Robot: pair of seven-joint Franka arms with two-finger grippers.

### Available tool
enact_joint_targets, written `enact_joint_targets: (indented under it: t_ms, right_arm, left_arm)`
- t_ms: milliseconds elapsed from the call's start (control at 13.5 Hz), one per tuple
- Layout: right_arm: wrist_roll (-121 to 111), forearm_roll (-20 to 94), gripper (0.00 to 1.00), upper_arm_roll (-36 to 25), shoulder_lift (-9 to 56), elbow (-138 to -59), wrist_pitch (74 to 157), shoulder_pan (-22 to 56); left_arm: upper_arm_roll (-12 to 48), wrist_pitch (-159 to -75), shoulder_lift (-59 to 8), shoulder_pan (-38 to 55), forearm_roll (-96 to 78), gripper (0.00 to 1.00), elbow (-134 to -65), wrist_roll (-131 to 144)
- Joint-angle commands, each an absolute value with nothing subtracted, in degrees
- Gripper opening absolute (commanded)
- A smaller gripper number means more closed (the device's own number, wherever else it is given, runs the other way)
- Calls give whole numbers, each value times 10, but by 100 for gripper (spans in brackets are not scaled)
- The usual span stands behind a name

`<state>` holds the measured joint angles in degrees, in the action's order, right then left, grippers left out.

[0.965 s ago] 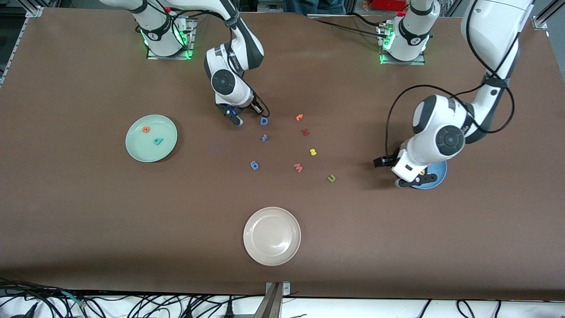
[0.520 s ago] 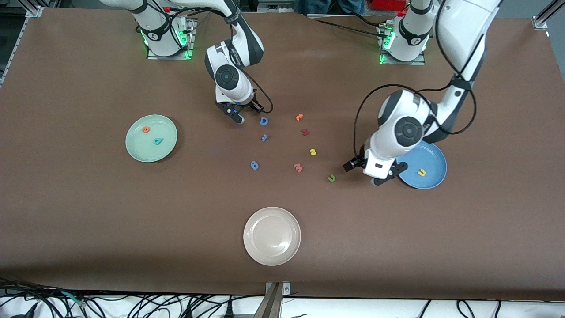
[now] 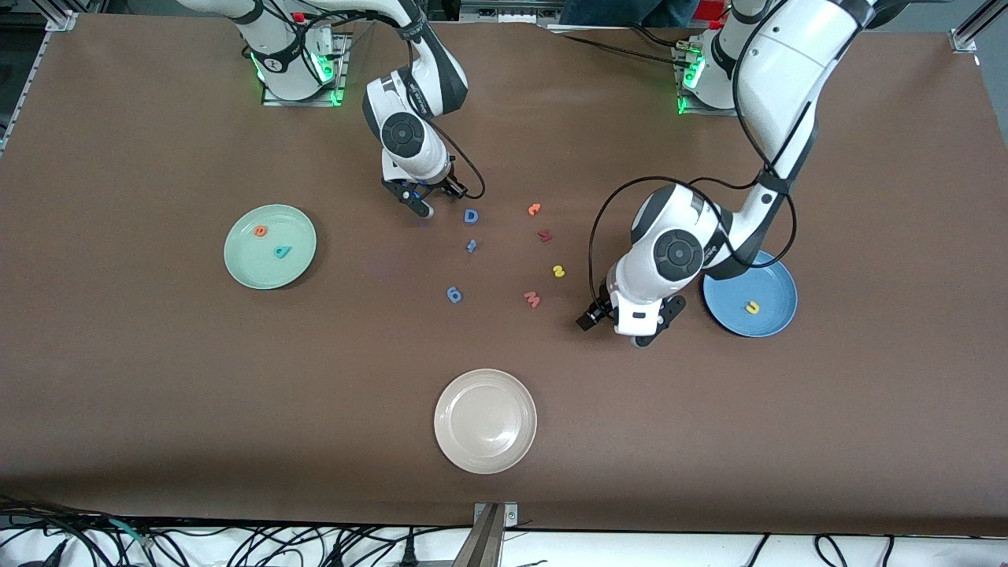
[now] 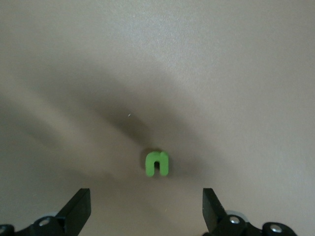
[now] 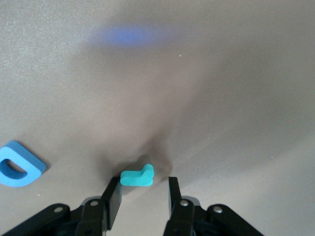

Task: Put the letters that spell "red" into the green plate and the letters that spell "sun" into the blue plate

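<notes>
Right gripper [image 5: 140, 194] fingers narrowed around teal "r" [image 5: 138, 177] beside blue D [image 5: 19, 164], not yet clamped; centre before closing; left gripper [image 4: 146, 211] wide open, empty, over green "n" [image 4: 157, 163] on bench [image 3: 157, 394]; descend straight.

table [image 3: 157, 378]: you get a matt brown covering, finely grained up close, no shine.
green plate [image 3: 295, 268]: smooth, slightly glossy, looks like plastic.
blue plate [image 3: 776, 315]: same smooth finish, soft sheen.
white plate [image 3: 465, 453]: glossy; you can see a light patch reflected in its middle.
teal "r" [image 5: 138, 177]: matt foam, soft-edged.
green "n" [image 4: 157, 163]: matt foam as well.
blue capital D [image 5: 19, 164]: thick matt foam.
arm shells [image 3: 787, 55]: glossy white plastic.
gripper fingers [image 4: 78, 209]: matt black.
</notes>
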<state>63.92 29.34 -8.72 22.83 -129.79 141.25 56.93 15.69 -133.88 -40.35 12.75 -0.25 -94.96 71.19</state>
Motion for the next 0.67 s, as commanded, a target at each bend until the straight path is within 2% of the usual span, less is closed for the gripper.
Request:
enact_joint_targets:
  t_ms: [0,148,297,445,594]
  right_arm:
    - [645,277,41,-89,220,-1320,1420,574]
    - [645,270,31,-91,220,-1320,1420,574]
    - [645,269,28,-91,220,-1320,1420,574]
    - [646,270,21,-91,220,-1320,1420,574]
    - [646,270,20,-91,220,-1320,1420,574]
  left_arm:
    - [142,-1332,-441,146,15,100,-906,756]
    - [142,-1332,-454,149,34,100,-901,774]
    - [142,-1334,-461,153,67,99,-901,810]
    - [142,-1374,-465,155,77,98,-904,836]
    - [142,-1375,-465,159,82,97,-905,838]
